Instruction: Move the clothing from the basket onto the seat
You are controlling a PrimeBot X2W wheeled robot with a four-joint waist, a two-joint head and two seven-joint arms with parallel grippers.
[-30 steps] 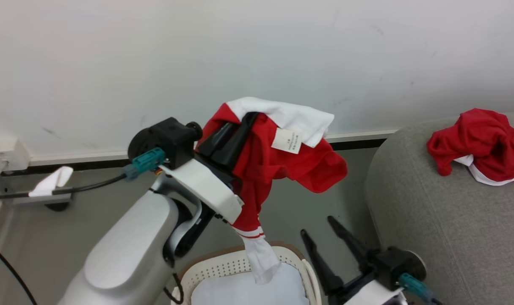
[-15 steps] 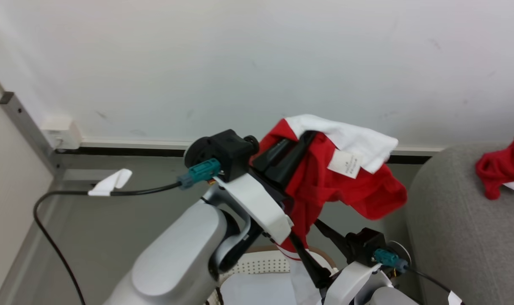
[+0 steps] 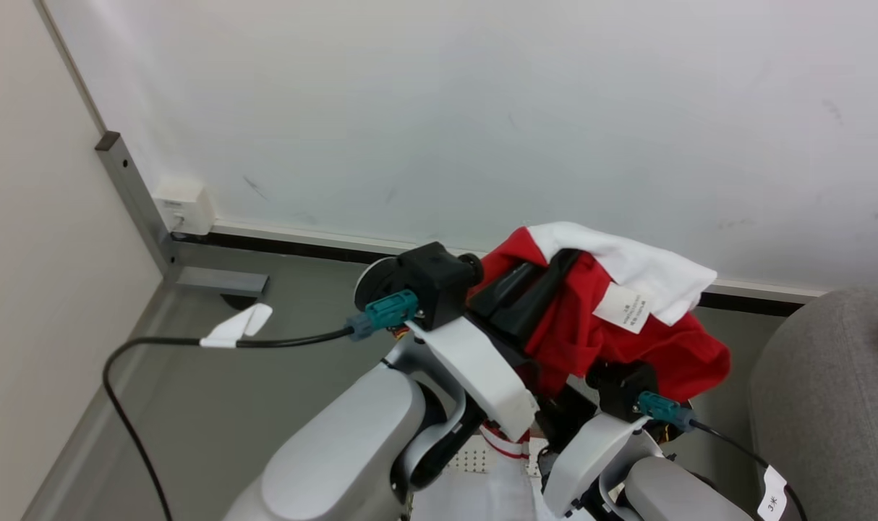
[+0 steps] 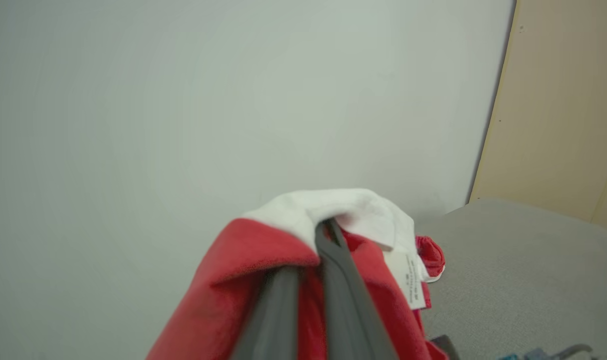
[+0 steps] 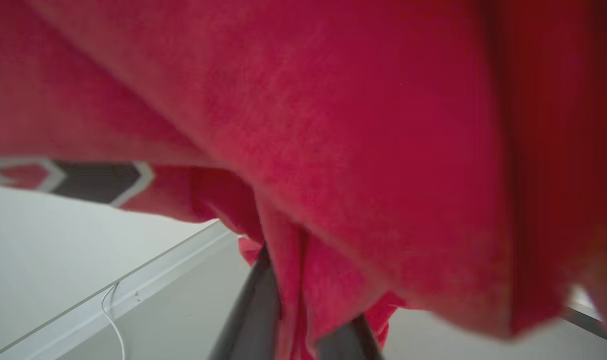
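While the left end effector [image 3: 555,262] pinches the clothing [image 3: 627,351], white label [image 3: 629,307] print unreadable, right end effector [image 5: 298,320] closure unclear

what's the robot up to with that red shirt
The robot's left pincer holds a red and white sports jersey up above the cream perforated plastic laundry basket. The right pincer, from below, has a hanging fold of it between its fingers. The light-grey upholstered seat stands to the right, with another red garment on it.
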